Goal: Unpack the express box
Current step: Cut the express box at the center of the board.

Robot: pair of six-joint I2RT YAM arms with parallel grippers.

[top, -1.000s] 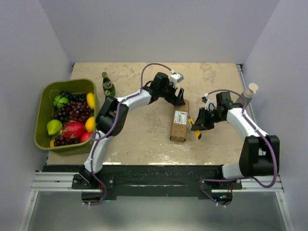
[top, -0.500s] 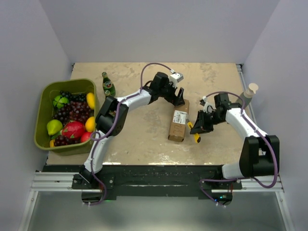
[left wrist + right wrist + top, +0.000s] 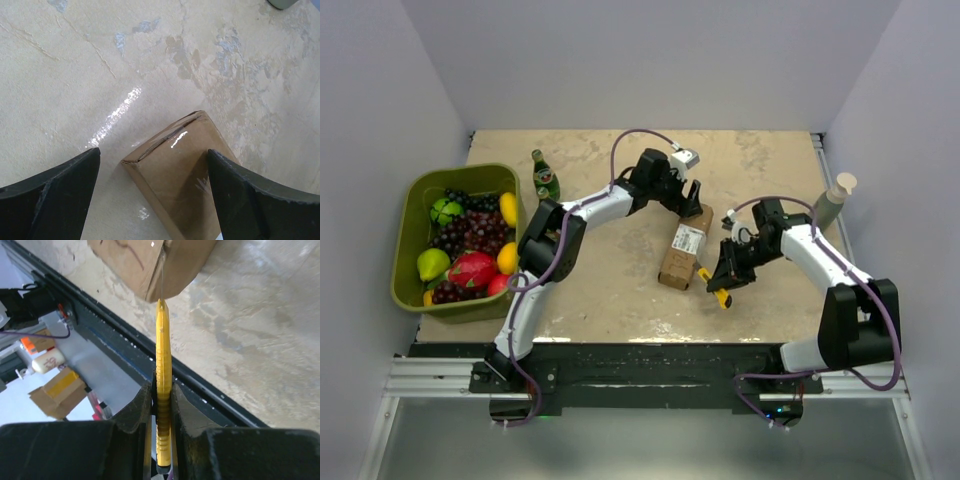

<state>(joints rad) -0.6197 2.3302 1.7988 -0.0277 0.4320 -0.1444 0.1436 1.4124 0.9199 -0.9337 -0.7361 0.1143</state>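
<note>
Both right wrist view and top external view show yellow knife [image 3: 163, 365] seemingly touching express box [image 3: 131, 260].

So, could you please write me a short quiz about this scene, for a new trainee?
1. True or false: the left gripper is shut on the box.
2. What does the right gripper hold? A) a spoon B) a yellow knife C) a sponge
3. Fill in: the fruit lies in the green ___.

Key: 1 false, its jaws stand open with one finger over the box's end and the other off the box; 2 B; 3 bin.
</note>
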